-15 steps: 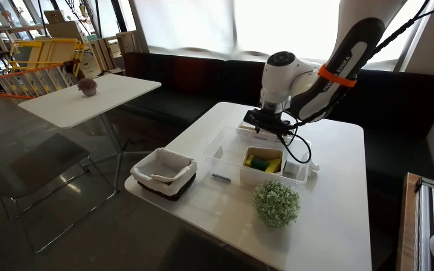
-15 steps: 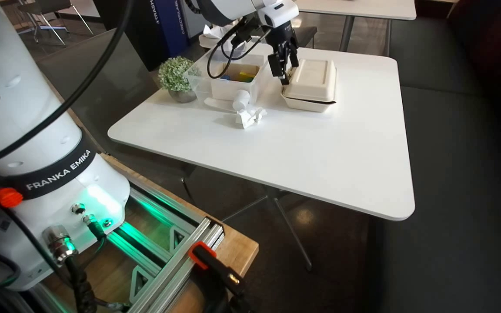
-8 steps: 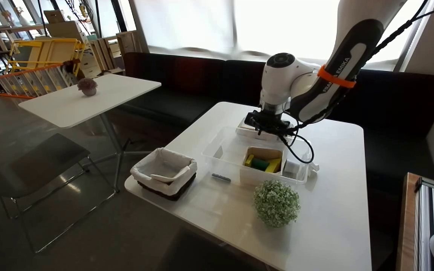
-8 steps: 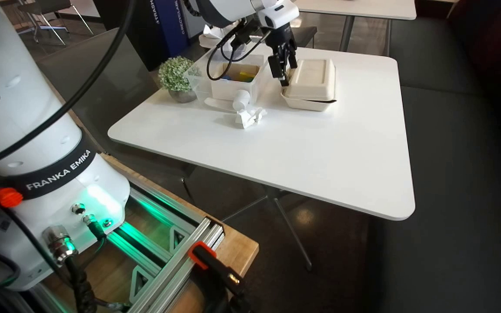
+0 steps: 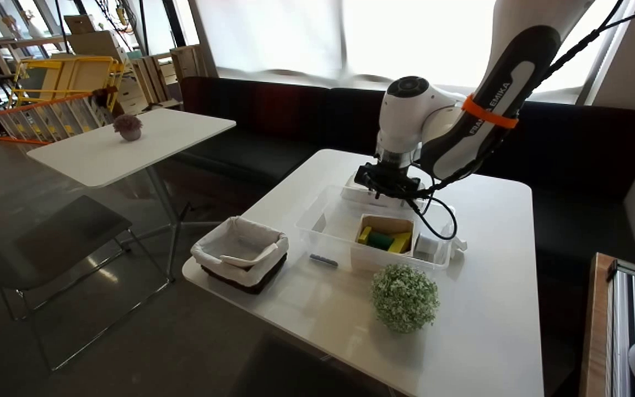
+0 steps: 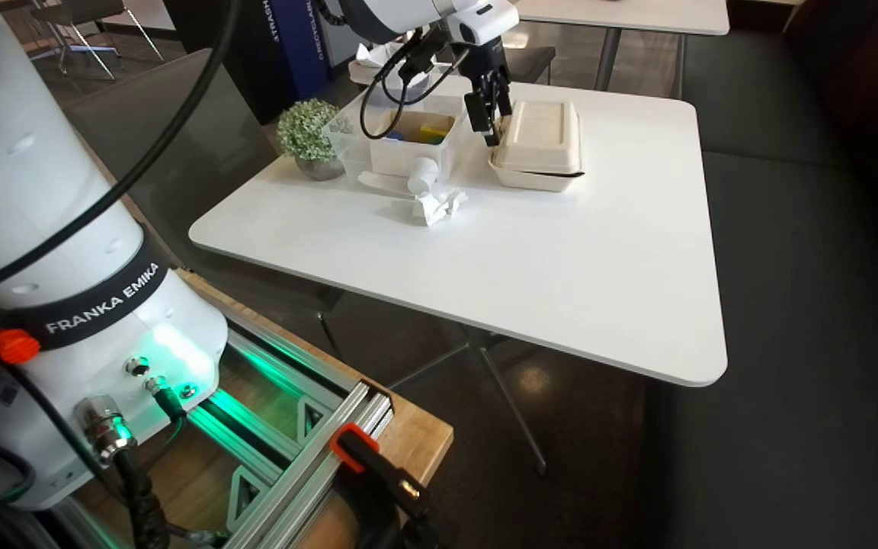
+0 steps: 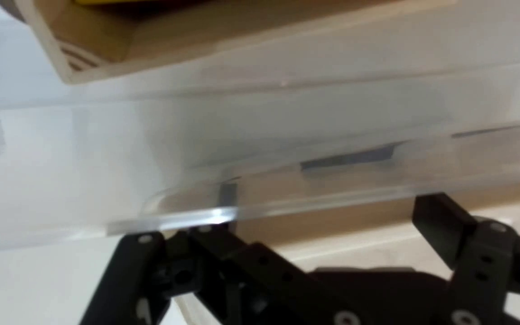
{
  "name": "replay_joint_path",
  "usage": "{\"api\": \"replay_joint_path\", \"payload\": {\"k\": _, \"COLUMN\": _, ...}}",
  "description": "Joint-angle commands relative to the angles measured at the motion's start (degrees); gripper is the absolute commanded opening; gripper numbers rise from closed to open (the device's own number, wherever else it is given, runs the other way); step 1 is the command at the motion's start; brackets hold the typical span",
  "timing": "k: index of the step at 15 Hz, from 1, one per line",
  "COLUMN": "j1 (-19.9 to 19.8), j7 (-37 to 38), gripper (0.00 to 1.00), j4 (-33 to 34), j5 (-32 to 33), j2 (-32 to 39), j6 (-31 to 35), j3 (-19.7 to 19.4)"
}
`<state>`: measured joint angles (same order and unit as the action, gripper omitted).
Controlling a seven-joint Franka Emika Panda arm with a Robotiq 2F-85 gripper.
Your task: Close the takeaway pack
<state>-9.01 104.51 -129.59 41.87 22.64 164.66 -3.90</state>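
You had the gripper [image 6: 498,126] beside the takeaway box [image 6: 536,149], fingers [image 7: 445,230] spread apart, presumably to press down its lid [image 6: 547,126], which gaped at one corner.

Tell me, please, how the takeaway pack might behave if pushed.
The takeaway pack is probably light, judging by its thin-looking moulded shell. Its lid may press down further: a dark gap shows beneath. Low and broad on a glossy table, the pack would likely slide, not tip.
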Motion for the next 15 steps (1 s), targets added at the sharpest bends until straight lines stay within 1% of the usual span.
{"api": "replay_joint_path", "payload": {"k": 1, "j1": -1.4, "j7": -2.16, "gripper": 1.0, "j4": -0.92, "j5": -2.16, "j2": -1.12, "j6": 1.39, "j3": 2.25}}
{"api": "replay_joint_path", "payload": {"k": 7, "j1": -2.67, "j7": -4.24, "gripper": 1.0, "j4": -0.87, "j5": -4.26, "j2": -2.68, "j6": 0.99, "j3": 4.62}}
{"api": "replay_joint_path", "payload": {"k": 9, "j1": -2.21, "j7": -5.32, "gripper": 1.0, "j4": -0.12, "j5": -2.54, "j2": -3.15, "j6": 0.94, "j3": 4.16}}
{"api": "replay_joint_path", "payload": {"k": 10, "j1": -2.31, "j7": -6.66, "gripper": 1.0, "j4": 0.17, "j5": -2.62, "j2": -3.38, "j6": 0.68, "j3": 4.51}}
{"api": "replay_joint_path", "payload": {"k": 13, "j1": -3.72, "j7": -13.8, "gripper": 1.0, "j4": 0.44, "j5": -3.88, "j2": -3.4, "j6": 2.39, "j3": 6.96}}
{"api": "replay_joint_path", "payload": {"k": 14, "j1": -5.7, "j7": -17.96, "gripper": 1.0, "j4": -0.57, "j5": -8.06, "j2": -4.1, "j6": 0.04, "j3": 9.94}}
{"api": "replay_joint_path", "payload": {"k": 15, "j1": -2.94, "j7": -12.21, "gripper": 1.0, "j4": 0.8, "j5": -4.16, "j2": -3.26, "j6": 0.56, "j3": 6.39}}
